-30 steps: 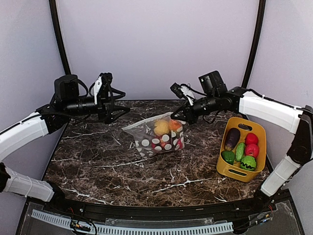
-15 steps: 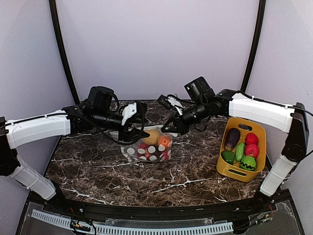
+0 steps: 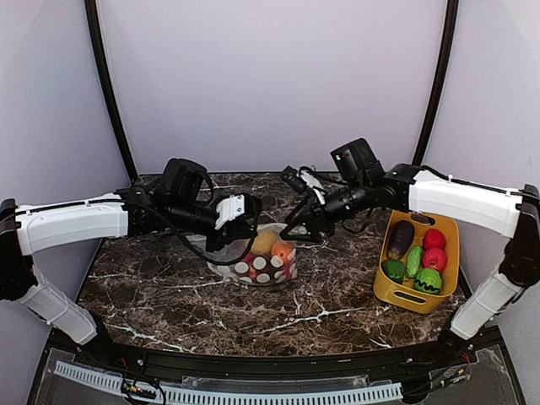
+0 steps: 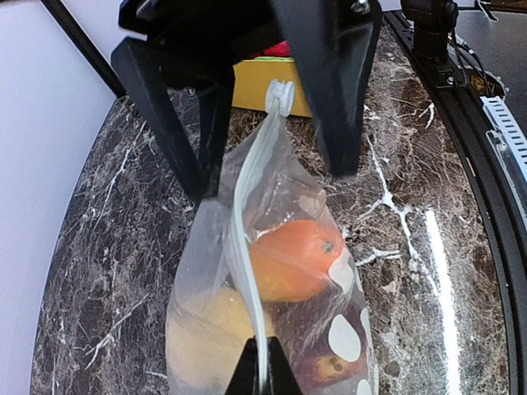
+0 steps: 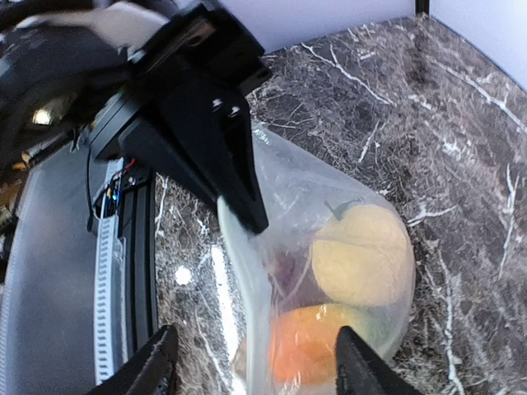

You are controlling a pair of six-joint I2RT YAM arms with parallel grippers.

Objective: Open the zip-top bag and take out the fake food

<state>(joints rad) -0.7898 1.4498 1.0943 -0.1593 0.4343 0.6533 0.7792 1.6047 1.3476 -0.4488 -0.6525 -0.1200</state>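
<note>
We see the left gripper (image 4: pixel 257 366) clenched on the zip strip (image 4: pixel 245 214) of the zip-top bag (image 4: pixel 300 193), its two black fingers pressed together over the white strip at the end of the bag nearer that wrist. From there the strip runs up and away to a small tab at its other end.

The right gripper (image 5: pixel 257 360) is released. In the left wrist view its fingers (image 4: pixel 165 107) stand spread on either side of the tab and touch neither the tab nor the plastic.

In the overhead view the left arm (image 3: pixel 72 226) lies nearly level, reaching in from the left edge to the middle of the table (image 3: pixel 169 287), with its wrist tipped slightly down over the bag. The right arm (image 3: pixel 460 201) reaches in from the right in much the same way, its wrist angled down and to the left. The two grippers face each other just above the bag's top edge.

The bag sits on the marble at the centre, between and below the grippers, with its dotted side toward the near edge. The fake food is inside it. We can make out an orange fruit (image 4: pixel 292 259), a yellow fruit (image 5: pixel 362 255) and a darker piece that is hard to identify.

Well to the right stands a yellow bin (image 3: pixel 448 224). It holds an eggplant (image 3: pixel 400 239), two red toys (image 3: pixel 434 249) and some green vegetables (image 3: pixel 429 280).
</note>
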